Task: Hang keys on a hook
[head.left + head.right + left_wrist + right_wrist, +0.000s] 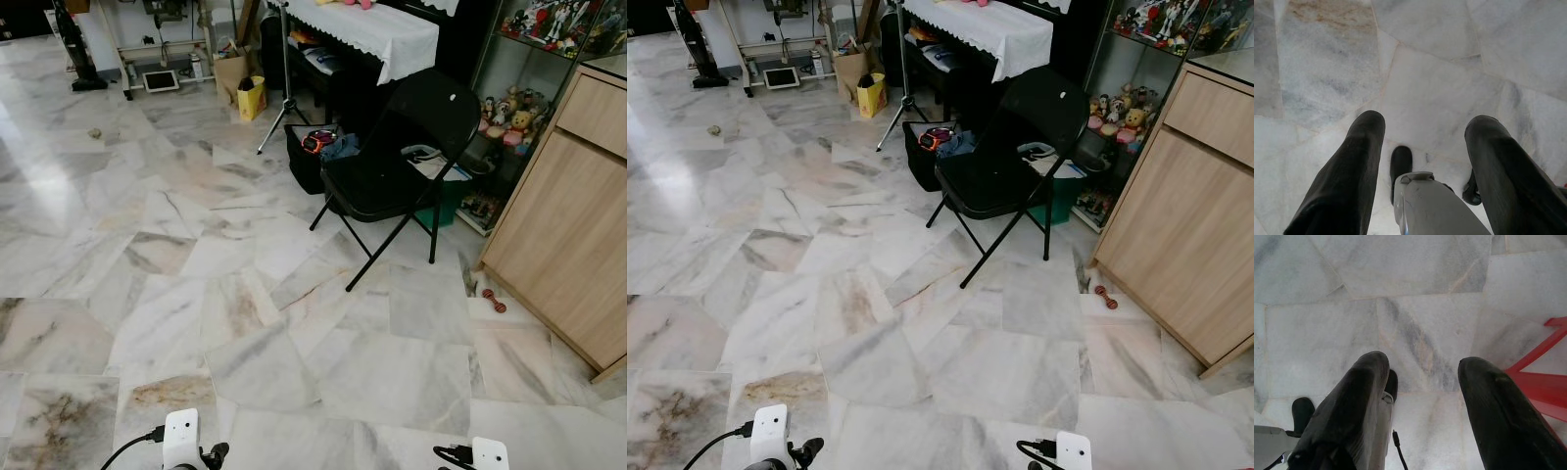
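Below, the left end effector [1425, 132] is being held with its two black fingers [1347, 176] spread wide apart, nothing being gripped between them and pale marble floor [1435, 88] and a grey-white part with black feet being seen through the gap. The right end effector [1422, 367] is likewise being held wide, empty, over the same floor, with a red frame [1542, 377] being seen just beside one finger; what that frame belongs to cannot be told. Both arms are being carried low, their white wrist housings [181, 436] being seen at the lower edge of the head views.

Outward, a broad stretch of veined marble is being left open ahead and to the left. To the right front, a black folding chair [392, 162] is standing on the floor, with a dark bag [309, 157] just behind its seat. A wooden cabinet [568, 215] is bounding the right side, a small red object [493, 300] lying near its base. Farther back, a table [372, 29] covered in white cloth is standing beside a tripod [284, 93] and a yellow bag [252, 98]. Keys and hook cannot be made out anywhere.
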`<state>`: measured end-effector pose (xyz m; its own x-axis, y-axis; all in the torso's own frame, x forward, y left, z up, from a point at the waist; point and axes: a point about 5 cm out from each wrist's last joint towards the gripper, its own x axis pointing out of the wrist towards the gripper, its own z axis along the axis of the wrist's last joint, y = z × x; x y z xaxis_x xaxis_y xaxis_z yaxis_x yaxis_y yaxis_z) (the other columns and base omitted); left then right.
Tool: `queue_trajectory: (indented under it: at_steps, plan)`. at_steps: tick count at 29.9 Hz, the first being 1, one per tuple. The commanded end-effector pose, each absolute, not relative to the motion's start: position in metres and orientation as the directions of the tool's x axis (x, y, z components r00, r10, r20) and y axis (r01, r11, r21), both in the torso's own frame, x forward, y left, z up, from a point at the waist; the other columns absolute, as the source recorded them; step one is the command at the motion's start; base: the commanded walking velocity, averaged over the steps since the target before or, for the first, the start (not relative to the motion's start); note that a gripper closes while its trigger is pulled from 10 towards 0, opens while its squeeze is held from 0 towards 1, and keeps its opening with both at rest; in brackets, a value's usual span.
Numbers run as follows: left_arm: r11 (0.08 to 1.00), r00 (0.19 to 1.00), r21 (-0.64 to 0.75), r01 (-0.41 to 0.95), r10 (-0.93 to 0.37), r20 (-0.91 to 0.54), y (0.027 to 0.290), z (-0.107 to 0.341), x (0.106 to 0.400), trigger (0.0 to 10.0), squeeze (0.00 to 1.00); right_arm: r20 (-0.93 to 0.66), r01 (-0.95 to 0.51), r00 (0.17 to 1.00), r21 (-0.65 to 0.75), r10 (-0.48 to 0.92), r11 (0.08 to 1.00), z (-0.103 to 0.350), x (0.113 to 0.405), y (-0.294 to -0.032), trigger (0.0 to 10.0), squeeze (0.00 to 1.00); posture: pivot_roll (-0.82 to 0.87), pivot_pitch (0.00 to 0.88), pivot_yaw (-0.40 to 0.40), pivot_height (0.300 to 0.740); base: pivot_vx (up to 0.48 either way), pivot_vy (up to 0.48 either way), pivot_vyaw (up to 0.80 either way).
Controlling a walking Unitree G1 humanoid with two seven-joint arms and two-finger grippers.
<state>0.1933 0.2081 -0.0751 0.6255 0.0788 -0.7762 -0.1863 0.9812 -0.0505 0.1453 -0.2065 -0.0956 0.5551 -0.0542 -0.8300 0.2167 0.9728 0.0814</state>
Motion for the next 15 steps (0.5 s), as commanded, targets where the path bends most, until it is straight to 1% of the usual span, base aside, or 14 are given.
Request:
queue_trajectory:
  at_steps: [1, 11, 12, 13, 15]
  plan:
    - [0.983, 0.617, -0.047, -0.180, 0.076, -0.783, 0.2083, -0.0760, 0.1918, 10.0, 0.00, -0.832, 0.217, 0.551, 0.073, -0.061, 0.973, -0.0956, 0.1446, -0.2084, 10.0, 0.00, 0.04, 0.000, -0.058, 0.740, 0.000, 0.000, 0.00]
    - [0.983, 0.617, -0.047, -0.180, 0.076, -0.783, 0.2083, -0.0760, 0.1918, 10.0, 0.00, -0.832, 0.217, 0.551, 0.073, -0.061, 0.973, -0.0956, 0.1446, -0.2084, 10.0, 0.00, 0.04, 0.000, -0.058, 0.740, 0.000, 0.000, 0.00]
    - [0.983, 0.617, -0.047, -0.180, 0.076, -0.783, 0.2083, -0.0760, 0.1918, 10.0, 0.00, -0.832, 0.218, 0.551, 0.069, -0.064, 0.974, -0.0956, 0.1447, -0.2086, 10.0, 0.00, 0.00, 0.000, 0.000, 0.740, 0.000, 0.000, 0.00]
    - [0.983, 0.623, -0.053, -0.176, 0.069, -0.780, 0.2087, -0.0756, 0.1922, 10.0, 0.00, -0.823, 0.221, 0.566, 0.090, -0.053, 0.971, -0.0944, 0.1475, -0.2078, 10.0, 0.00, 0.03, 0.000, -0.060, 0.740, 0.000, 0.000, 0.00]
    - [0.984, 0.631, -0.062, -0.169, 0.059, -0.774, 0.2085, -0.0749, 0.1932, 10.0, 0.00, -0.805, 0.231, 0.592, 0.128, -0.035, 0.965, -0.0922, 0.1521, -0.2068, 10.0, 0.00, 0.02, 0.000, -0.060, 0.740, 0.000, 0.000, 0.00]
